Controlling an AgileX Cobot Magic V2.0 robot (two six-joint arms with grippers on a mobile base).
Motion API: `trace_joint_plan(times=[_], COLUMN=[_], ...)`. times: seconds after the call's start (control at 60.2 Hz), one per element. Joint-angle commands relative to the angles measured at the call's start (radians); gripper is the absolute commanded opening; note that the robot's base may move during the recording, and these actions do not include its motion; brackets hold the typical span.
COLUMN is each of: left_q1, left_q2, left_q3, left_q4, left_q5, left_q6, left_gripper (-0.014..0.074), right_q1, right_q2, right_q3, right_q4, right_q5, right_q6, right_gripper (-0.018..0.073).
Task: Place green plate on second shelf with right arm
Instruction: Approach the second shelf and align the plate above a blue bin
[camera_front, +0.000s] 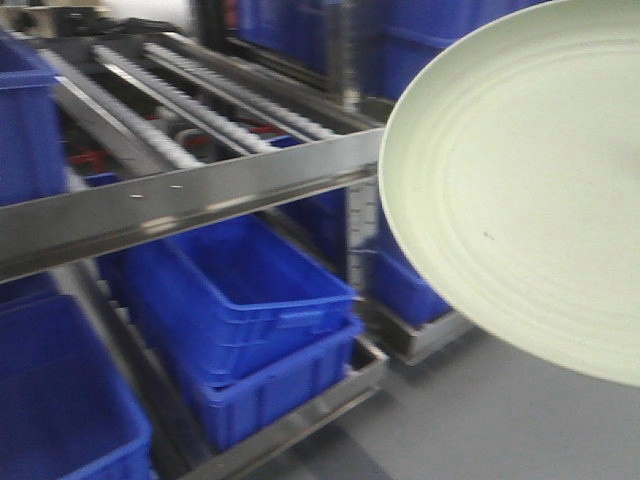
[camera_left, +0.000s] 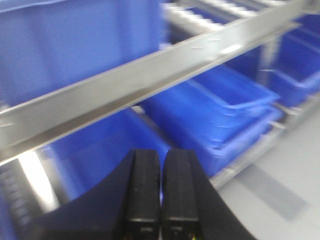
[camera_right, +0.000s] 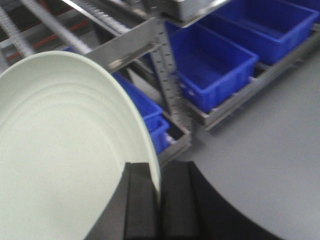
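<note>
The green plate (camera_front: 520, 190), pale mint with faint rings and a tiny dark speck, fills the right of the front view, held in the air and tilted, to the right of the rack's metal shelf rail (camera_front: 190, 195). In the right wrist view my right gripper (camera_right: 158, 172) is shut on the plate's (camera_right: 60, 155) rim, one finger on each face. My left gripper (camera_left: 161, 160) is shut on nothing and hangs in front of the shelf rail (camera_left: 150, 80) and blue bins. Neither gripper shows in the front view.
A steel flow rack with roller tracks (camera_front: 200, 100) on the upper level stands ahead. Blue plastic bins (camera_front: 240, 300) sit stacked on the bottom level, more bins (camera_right: 220, 60) to the right. An upright post (camera_right: 167, 85) divides the bays. Grey floor (camera_front: 500, 420) lies in front.
</note>
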Motion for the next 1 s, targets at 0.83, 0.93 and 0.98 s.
trace_joint_plan(times=[0.83, 0.93, 0.98], left_q1=[-0.005, -0.005, -0.005], left_q2=[-0.021, -0.021, -0.021], left_q3=[0.04, 0.04, 0.04], left_q4=[0.002, 0.002, 0.002], left_q5=[-0.072, -0.072, -0.072], left_q6=[0.001, 0.001, 0.001], left_gripper=[0.0124, 0.0124, 0.0124], right_q1=[-0.005, -0.005, -0.005], right_q2=[-0.001, -0.001, -0.001], right_q3=[-0.033, -0.033, -0.033], right_q4=[0.005, 0.005, 0.005], right_q5=[-0.112, -0.112, -0.112], right_q6=[-0.001, -0.001, -0.001], right_gripper=[0.0056, 0.0056, 0.0056])
